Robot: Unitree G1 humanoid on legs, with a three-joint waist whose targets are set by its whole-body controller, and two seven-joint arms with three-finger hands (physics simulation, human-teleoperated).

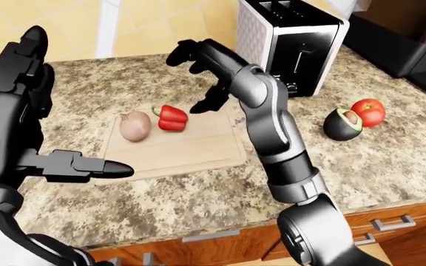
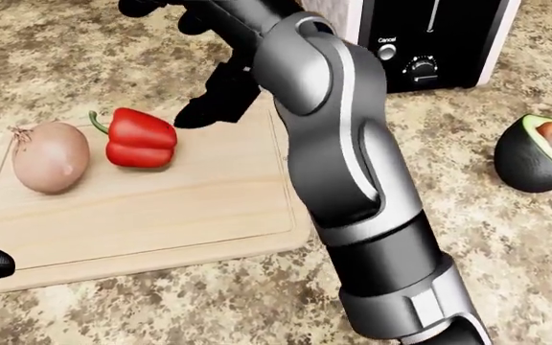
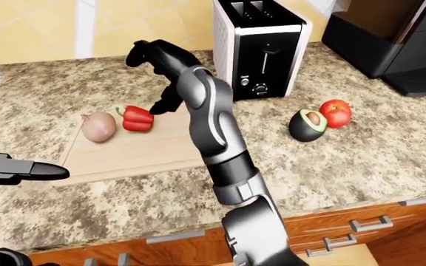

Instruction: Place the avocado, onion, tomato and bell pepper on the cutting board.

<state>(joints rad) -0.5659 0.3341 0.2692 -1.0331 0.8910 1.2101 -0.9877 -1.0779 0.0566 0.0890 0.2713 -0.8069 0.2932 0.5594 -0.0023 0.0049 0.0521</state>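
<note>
The pale wooden cutting board (image 2: 161,208) lies under and below my spread fingers because it is where all four items must gather; two are on it, so I judge the job half done. My black three-fingered right hand (image 1: 198,66) hangs released above the board's upper edge, gripping nothing. My left hand (image 1: 28,133) waits off to the left, fingers loosely spread, empty. Just below my right fingertips rests the glossy red bell pepper (image 2: 140,138), green stem curling left, lying on its side. Beside it sits the tan round onion (image 2: 50,157). Far right, off the board, wait the halved dark-skinned avocado (image 1: 343,122) and touching red tomato (image 1: 369,111).
</note>
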